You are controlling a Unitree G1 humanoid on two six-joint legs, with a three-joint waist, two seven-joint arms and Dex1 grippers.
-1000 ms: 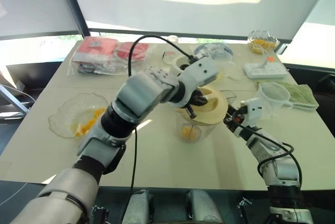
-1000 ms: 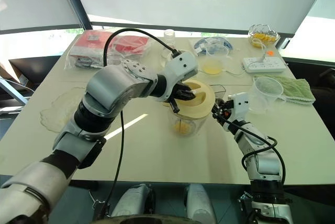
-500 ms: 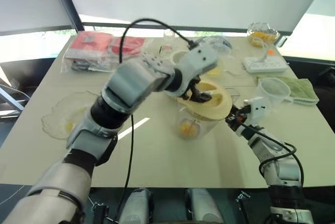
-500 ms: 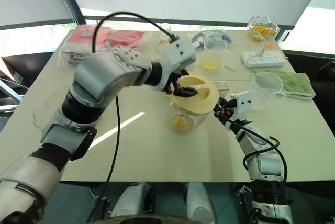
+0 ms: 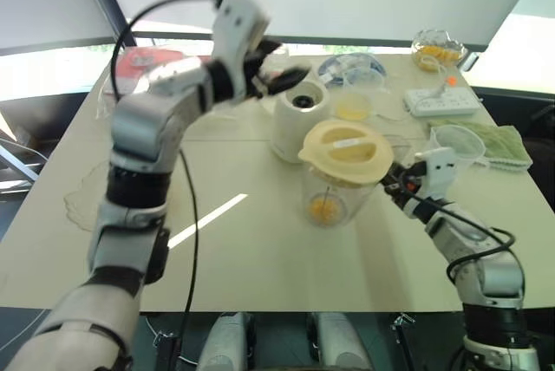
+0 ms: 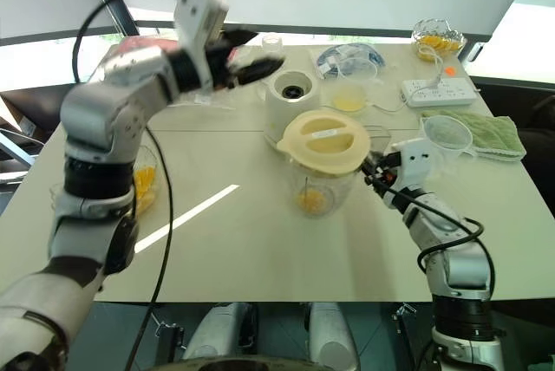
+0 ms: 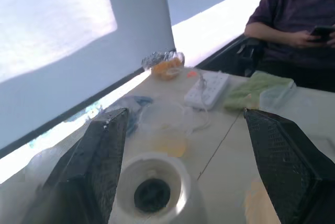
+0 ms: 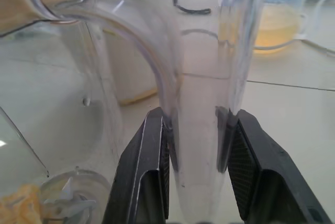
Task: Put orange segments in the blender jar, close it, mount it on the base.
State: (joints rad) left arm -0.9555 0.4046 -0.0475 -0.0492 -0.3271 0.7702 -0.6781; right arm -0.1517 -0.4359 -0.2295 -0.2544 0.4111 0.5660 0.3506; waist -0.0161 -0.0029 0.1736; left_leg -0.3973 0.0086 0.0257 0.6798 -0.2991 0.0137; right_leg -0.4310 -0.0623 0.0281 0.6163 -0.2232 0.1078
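Note:
The blender jar (image 5: 334, 189) stands mid-table with a cream lid (image 5: 345, 150) resting on top. Orange segments (image 5: 324, 208) lie at its bottom, near the blade. My right gripper (image 5: 396, 185) is shut on the jar's side handle (image 8: 199, 103), which sits between both fingers (image 8: 152, 166). The white base (image 5: 297, 118) stands just behind the jar, its dark socket facing up (image 7: 152, 193). My left gripper (image 5: 282, 66) hangs open and empty in the air above the base, its fingers (image 7: 99, 156) spread wide.
A cup of yellow liquid (image 5: 354, 107), a power strip (image 5: 442, 100), a clear measuring cup (image 5: 453, 141) and a green cloth (image 5: 496, 147) crowd the back right. A glass bowl with orange pieces (image 6: 139, 182) sits left, red packets (image 5: 143, 68) back left. A person (image 7: 298, 20) sits beyond the table.
My left gripper opened, let go of the cream lid and swung up and back over the base. The lid now sits on the jar. The right gripper keeps its hold on the handle.

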